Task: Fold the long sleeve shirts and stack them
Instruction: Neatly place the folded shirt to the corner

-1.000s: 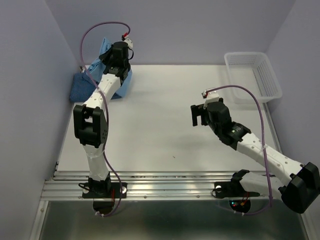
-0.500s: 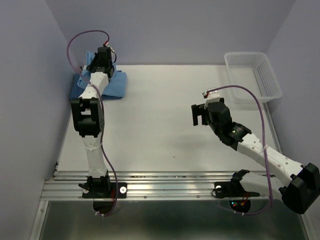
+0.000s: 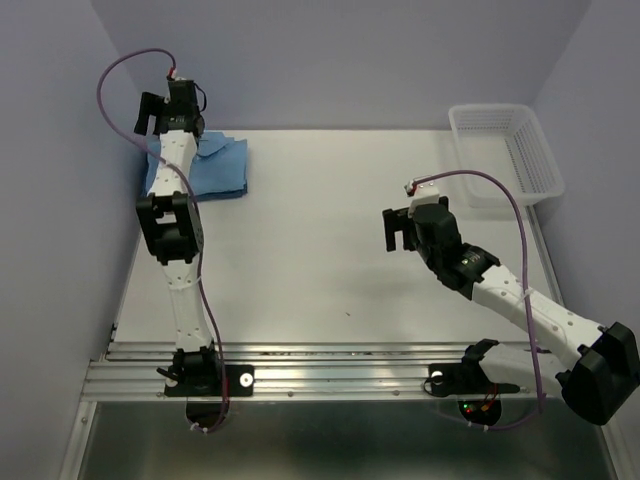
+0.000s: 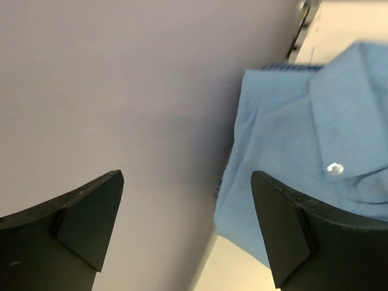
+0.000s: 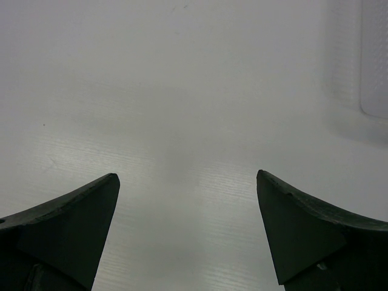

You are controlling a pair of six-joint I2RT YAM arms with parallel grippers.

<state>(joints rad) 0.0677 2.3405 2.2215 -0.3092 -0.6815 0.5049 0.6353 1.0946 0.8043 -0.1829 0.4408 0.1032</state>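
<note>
Light-blue shirt (image 3: 218,165) folded at far-left corner of table (image 3: 320,260), atop checked shirt (image 4: 284,67), only edge showing. Left gripper (image 4: 187,182) wide open, empty, beside stack. Right gripper (image 5: 188,182) wide open, empty, mid-table. Looks finished.

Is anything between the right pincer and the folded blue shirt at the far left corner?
Nothing visible. Only bare table lies between the right pincer and the light-blue shirt. The left pincer hangs open by the shirt's left edge, on the far side.
</note>
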